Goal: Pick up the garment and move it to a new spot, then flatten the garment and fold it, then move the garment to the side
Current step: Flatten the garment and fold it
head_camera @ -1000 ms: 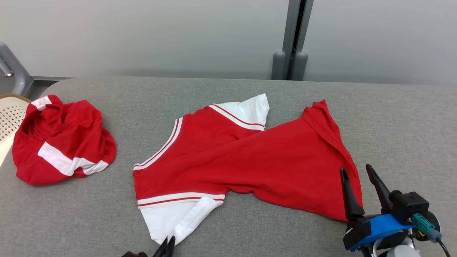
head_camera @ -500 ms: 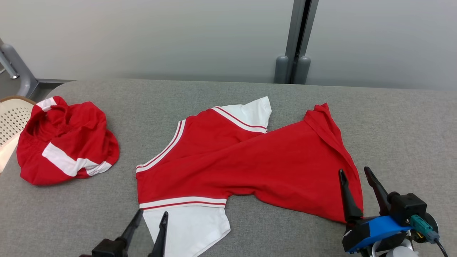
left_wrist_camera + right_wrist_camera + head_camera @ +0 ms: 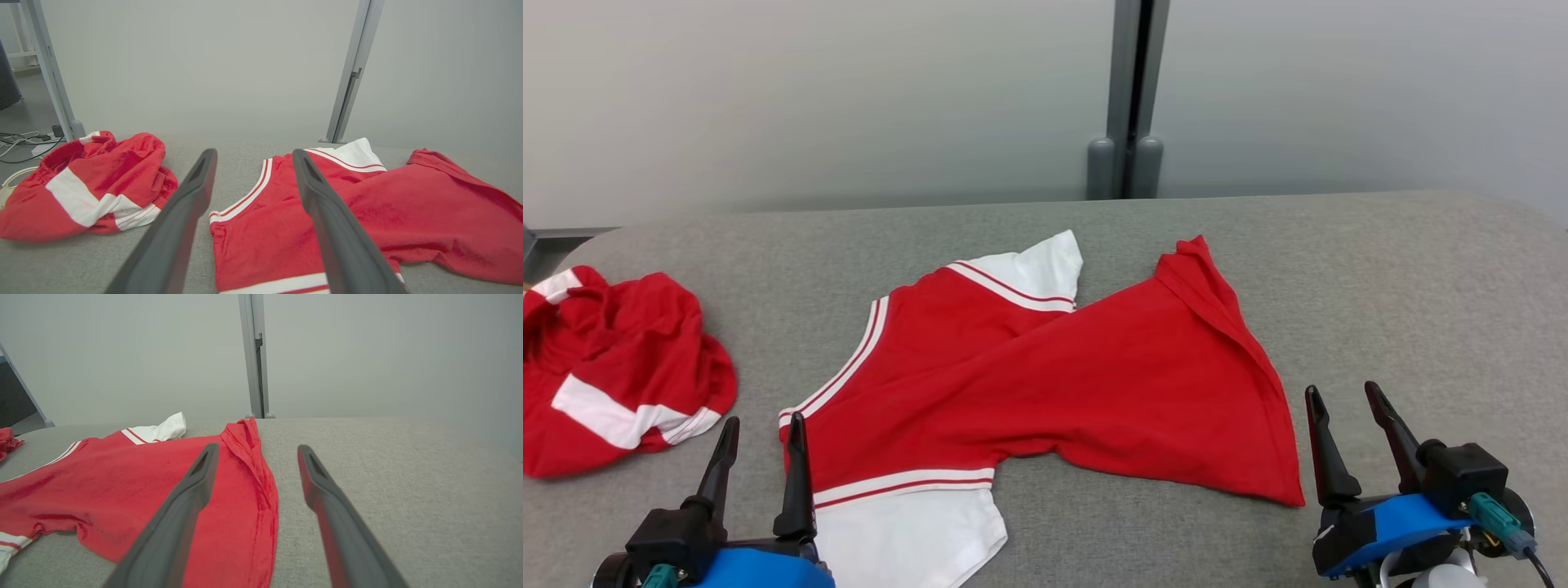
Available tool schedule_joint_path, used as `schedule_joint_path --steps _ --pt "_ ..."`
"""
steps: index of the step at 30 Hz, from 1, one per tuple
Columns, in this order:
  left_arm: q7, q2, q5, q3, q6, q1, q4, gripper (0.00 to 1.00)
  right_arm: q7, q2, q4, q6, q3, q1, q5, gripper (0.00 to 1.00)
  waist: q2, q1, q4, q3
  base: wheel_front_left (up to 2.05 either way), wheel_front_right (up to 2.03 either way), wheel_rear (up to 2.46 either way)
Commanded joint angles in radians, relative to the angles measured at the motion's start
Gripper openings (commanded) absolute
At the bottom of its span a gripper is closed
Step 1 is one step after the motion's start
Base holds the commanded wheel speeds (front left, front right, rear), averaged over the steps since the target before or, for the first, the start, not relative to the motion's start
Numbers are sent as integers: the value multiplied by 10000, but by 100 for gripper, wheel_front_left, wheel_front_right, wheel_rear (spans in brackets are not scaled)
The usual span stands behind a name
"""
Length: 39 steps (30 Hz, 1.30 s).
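Left gripper [image 3: 764, 419] has released the white sleeve [image 3: 907, 531] and stands spread beside the red shirt [image 3: 1054, 384], which lies mid-table [image 3: 1421, 286], long axis left-right, far hem nearest the spread right gripper [image 3: 1341, 389].

The garment [image 3: 1045, 392] is soft matt cloth, the table [image 3: 1405, 286] rough woven fabric

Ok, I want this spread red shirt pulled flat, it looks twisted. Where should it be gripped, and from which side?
Probably the near hem corner of the red shirt, approached from the right by the open right gripper: that corner lies flat with bare table beside it. The open left gripper could pinch the near white sleeve from the left.
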Motion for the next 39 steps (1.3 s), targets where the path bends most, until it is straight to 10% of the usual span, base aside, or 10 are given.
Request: schedule_joint_path --steps 1,39 --pt "-23 -5 78 42 36 -122 -6 100 -23 -36 -26 1 -20 130 -23 100 0 0 -110 -65 0 0 0" --pt "-24 -302 714 924 -113 -714 1319 100 404 18 -839 1 162 722 -91 100 0 0 -521 -260 0 0 0"
